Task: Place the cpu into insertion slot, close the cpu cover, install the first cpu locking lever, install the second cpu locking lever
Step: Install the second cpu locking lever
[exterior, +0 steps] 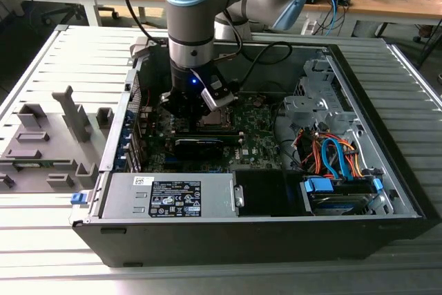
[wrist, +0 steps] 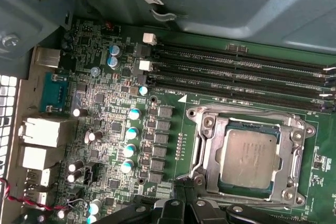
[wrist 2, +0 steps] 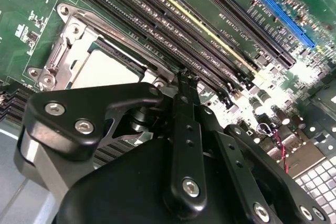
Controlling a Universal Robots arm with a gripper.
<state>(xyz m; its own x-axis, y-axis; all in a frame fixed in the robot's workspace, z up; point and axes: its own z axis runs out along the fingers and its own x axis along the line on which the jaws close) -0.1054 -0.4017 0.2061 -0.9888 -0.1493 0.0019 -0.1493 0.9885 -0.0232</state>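
Slatted grey metal table point(exterior: 41, 67) carries an open black computer case point(exterior: 262, 236), with wooden desks along the back; grey plastic fixture blocks point(exterior: 48, 146) stand on the table to the exterior view's left of the case; inside the case, a green motherboard point(wrist: 105, 103), a bundle of orange and blue cables point(exterior: 335, 157) toward the exterior view's right, and a labelled silver power supply point(exterior: 169, 195) along the near side; my arm point(exterior: 197, 5) reaches straight down into the case, and my gripper point(wrist 2: 181, 80) sits low over the board just beside the socket; its black fingers point(wrist 2: 185, 108) look drawn close together in the second wrist view, and I cannot tell whether anything is between them; the cpu point(wrist: 248, 153), dull silver-grey and square, lies seated flat in the insertion slot point(wrist: 227, 182); the cpu cover point(wrist: 249, 120), a silver frame plate, lies flat around the chip, its cut-out leaving the metal top bare; long black memory slots point(wrist: 236, 72) run parallel just beside the socket; whether the locking levers are latched I cannot tell
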